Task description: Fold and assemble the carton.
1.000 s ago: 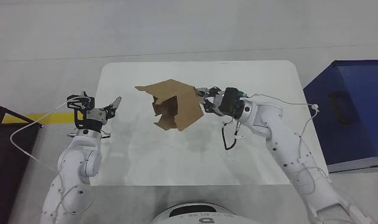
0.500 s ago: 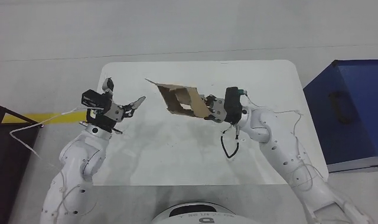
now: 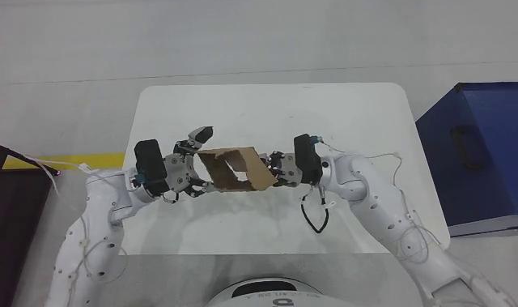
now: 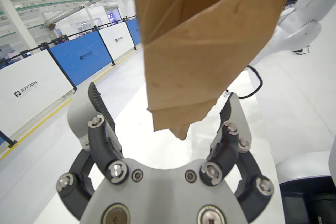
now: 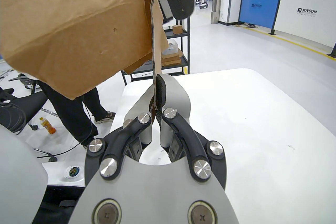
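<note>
A brown cardboard carton, opened into a tube with loose flaps, hangs above the middle of the white table. My right gripper is shut on a thin flap of the carton at its right end; in the right wrist view its fingers pinch the flap edge. My left gripper is open at the carton's left end. In the left wrist view the carton hangs with its lower flap corner between the spread fingers, touching neither.
A black cable dangles from the right arm over the table. A dark blue bin stands off the table's right edge. A black shelf with cardboard boxes stands beyond the table in the right wrist view.
My left arm has swung in from the table's left side to the carton's left end. The right arm has brought the carton toward the near middle and turned it more level.
</note>
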### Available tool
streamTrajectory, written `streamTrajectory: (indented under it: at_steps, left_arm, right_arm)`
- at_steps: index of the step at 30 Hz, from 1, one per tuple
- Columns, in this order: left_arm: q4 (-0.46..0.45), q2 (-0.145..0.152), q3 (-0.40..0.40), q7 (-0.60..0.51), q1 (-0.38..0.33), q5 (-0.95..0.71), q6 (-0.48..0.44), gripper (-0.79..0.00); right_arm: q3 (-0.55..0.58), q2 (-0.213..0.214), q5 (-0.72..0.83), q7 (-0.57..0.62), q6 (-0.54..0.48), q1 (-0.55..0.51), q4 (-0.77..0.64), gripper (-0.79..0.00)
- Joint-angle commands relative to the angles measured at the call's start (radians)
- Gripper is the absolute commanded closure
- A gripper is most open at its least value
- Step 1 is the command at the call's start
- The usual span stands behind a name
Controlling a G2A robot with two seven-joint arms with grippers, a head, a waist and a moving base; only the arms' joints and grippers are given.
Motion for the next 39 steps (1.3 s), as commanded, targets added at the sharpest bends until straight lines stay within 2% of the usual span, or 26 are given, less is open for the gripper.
streamTrajectory:
  at_steps: [1, 3, 5, 7, 8, 10, 14, 15, 16, 17, 19, 21, 23, 25, 32, 36, 39]
  left_arm:
    - [-0.007, 0.013, 0.005, 0.027, 0.000, 0.009, 0.000, -0.613]
    - [-0.005, 0.022, 0.006, 0.051, -0.003, 0.005, 0.000, -0.551]
    - [0.003, 0.028, 0.005, 0.071, -0.009, -0.013, 0.000, -0.379]
    - [0.006, 0.033, 0.005, 0.080, -0.015, -0.027, 0.000, -0.320]
    - [0.006, 0.036, 0.005, 0.081, -0.017, -0.028, 0.000, -0.231]
    - [0.005, 0.041, 0.006, 0.083, -0.020, -0.027, 0.000, 0.000]
    - [0.029, 0.048, 0.008, 0.093, -0.021, -0.048, 0.000, 0.000]
    - [0.046, 0.048, 0.008, 0.093, -0.022, -0.073, 0.000, 0.000]
    - [0.070, 0.047, 0.006, 0.084, -0.023, -0.108, 0.007, 0.000]
    - [0.096, 0.046, 0.008, 0.065, -0.025, -0.158, 0.027, 0.000]
    - [0.150, 0.039, 0.027, -0.006, -0.029, -0.309, 0.096, 0.000]
    - [0.188, 0.032, 0.062, -0.134, -0.037, -0.508, 0.210, 0.000]
    - [0.196, 0.025, 0.098, -0.268, -0.055, -0.732, 0.304, 0.000]
    - [0.195, 0.024, 0.108, -0.374, -0.075, -0.883, 0.347, 0.000]
    - [0.184, 0.028, 0.117, -0.509, -0.081, -1.045, 0.273, 0.000]
    - [0.172, 0.029, 0.161, -0.614, -0.081, -1.181, 0.204, 0.000]
    - [0.173, 0.030, 0.202, -0.675, -0.078, -1.378, 0.174, 0.000]
  right_arm:
    - [-0.012, 0.003, 0.029, 0.026, 0.000, 0.009, 0.011, 0.000]
    - [-0.027, 0.005, 0.056, 0.049, 0.000, 0.019, 0.021, 0.000]
    - [-0.044, 0.006, 0.078, 0.073, 0.000, 0.031, 0.029, 0.000]
    - [-0.061, 0.007, 0.102, 0.095, 0.000, 0.045, 0.041, 0.000]
    - [-0.068, 0.007, 0.111, 0.106, 0.000, 0.052, 0.049, 0.000]
    - [-0.079, 0.007, 0.127, 0.125, 0.000, 0.066, 0.065, 0.000]
    - [-0.080, 0.007, 0.138, 0.144, 0.009, 0.085, 0.094, 0.000]
    - [-0.075, 0.007, 0.130, 0.147, 0.025, 0.088, 0.097, -0.203]
    - [-0.068, 0.007, 0.123, 0.144, 0.042, 0.088, 0.096, -0.603]
    - [-0.060, 0.008, 0.119, 0.135, 0.052, 0.087, 0.093, -0.785]
    - [-0.036, 0.011, 0.105, 0.104, 0.050, 0.080, 0.079, -0.785]
    - [0.000, 0.016, 0.077, 0.054, 0.057, 0.063, 0.059, -0.785]
    - [0.035, 0.021, 0.051, 0.000, 0.060, 0.037, 0.035, -0.785]
    - [0.071, 0.027, 0.029, -0.057, 0.069, 0.004, 0.012, -0.785]
    - [0.138, 0.034, 0.017, -0.164, 0.080, -0.070, -0.048, -0.785]
    - [0.145, 0.029, 0.106, -0.226, 0.088, -0.088, -0.059, -0.785]
    - [0.142, 0.025, 0.191, -0.244, 0.073, -0.096, -0.058, -0.785]
